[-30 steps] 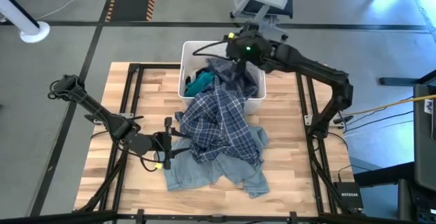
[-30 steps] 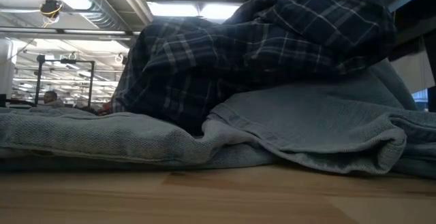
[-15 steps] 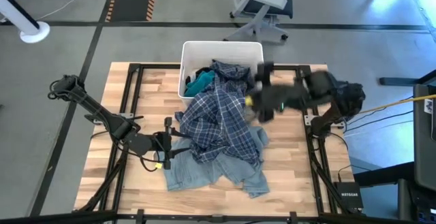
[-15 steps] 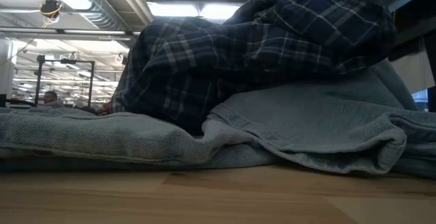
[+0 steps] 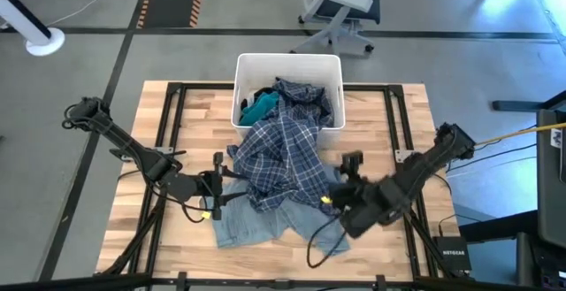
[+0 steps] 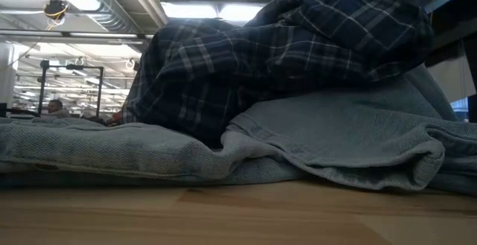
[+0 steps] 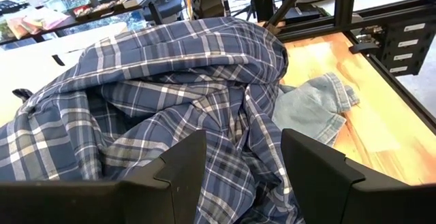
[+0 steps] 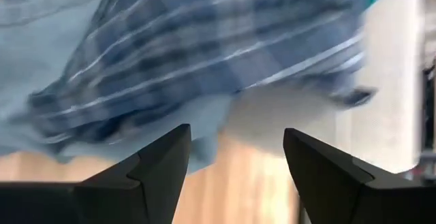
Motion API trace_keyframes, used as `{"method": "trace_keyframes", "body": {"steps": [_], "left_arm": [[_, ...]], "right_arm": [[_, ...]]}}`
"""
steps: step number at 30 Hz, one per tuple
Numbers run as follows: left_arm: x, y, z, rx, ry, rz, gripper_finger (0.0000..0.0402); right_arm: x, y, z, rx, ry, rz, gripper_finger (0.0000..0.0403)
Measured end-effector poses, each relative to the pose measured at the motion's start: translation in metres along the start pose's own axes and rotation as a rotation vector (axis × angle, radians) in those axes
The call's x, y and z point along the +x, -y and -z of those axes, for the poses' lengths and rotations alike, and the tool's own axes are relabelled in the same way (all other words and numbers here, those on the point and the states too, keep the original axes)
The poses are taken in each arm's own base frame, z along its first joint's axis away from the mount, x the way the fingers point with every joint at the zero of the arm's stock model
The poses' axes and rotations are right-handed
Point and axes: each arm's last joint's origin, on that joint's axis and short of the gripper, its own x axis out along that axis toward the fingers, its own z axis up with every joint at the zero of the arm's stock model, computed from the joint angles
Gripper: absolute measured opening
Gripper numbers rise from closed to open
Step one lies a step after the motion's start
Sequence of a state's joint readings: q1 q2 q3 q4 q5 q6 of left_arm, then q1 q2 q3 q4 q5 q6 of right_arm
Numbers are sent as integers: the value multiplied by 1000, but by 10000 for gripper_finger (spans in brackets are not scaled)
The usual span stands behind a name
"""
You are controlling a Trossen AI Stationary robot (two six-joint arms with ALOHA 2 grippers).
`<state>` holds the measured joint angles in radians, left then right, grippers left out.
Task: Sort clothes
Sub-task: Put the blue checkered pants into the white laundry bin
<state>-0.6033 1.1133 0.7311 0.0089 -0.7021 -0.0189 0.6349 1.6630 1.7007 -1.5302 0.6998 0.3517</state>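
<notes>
Clothes lie in one heap running from the white bin at the upper middle of the high view down toward the lower middle of the table. A blue plaid shirt makes the long part of it: its upper end hangs over the bin's rim and its long axis runs roughly top to bottom, leaning slightly left. Under its lower end spreads light blue denim, flat on the wood and wider across than the shirt. A teal piece and something dark sit inside the bin at its left side. In the low view the plaid shirt is piled on the denim.

No brand or label on the garments can be read; small white lettering on a black box at the lower right edge of the high view reads NETGEAR.

The left gripper sits at the heap's left edge, fingers about half open, holding nothing; its wrist view shows the plaid shirt just ahead of it.

The right gripper, a second ago over the bin, has swung down to the lower right of the heap and now hovers beside the denim, fingers wide apart and empty.
</notes>
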Motion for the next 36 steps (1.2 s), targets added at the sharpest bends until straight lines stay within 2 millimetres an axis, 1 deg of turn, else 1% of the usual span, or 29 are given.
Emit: {"method": "trace_keyframes", "body": {"steps": [3,7,11,15,21,26,29,32,36], "left_arm": [[0,0,0,0,0,0,187],[0,0,0,0,0,0,187],[0,0,0,0,0,0,187],[0,0,0,-5,1,0,187],[0,0,0,-19,2,0,187],[0,0,0,-19,1,0,187],[0,0,0,-9,0,0,187],[0,0,0,-8,0,0,187],[0,0,0,-7,0,0,187]], "right_arm": [[9,-27,14,62,-47,-21,255],[9,-52,30,173,-50,-38,255],[13,-69,39,244,3,-74,255],[26,-81,43,297,79,-88,255],[51,-88,43,368,150,-78,255],[73,-94,30,378,275,-132,255],[89,-87,21,383,318,-127,255],[110,-78,17,370,324,-93,255],[129,-65,9,347,387,-79,255]]}}
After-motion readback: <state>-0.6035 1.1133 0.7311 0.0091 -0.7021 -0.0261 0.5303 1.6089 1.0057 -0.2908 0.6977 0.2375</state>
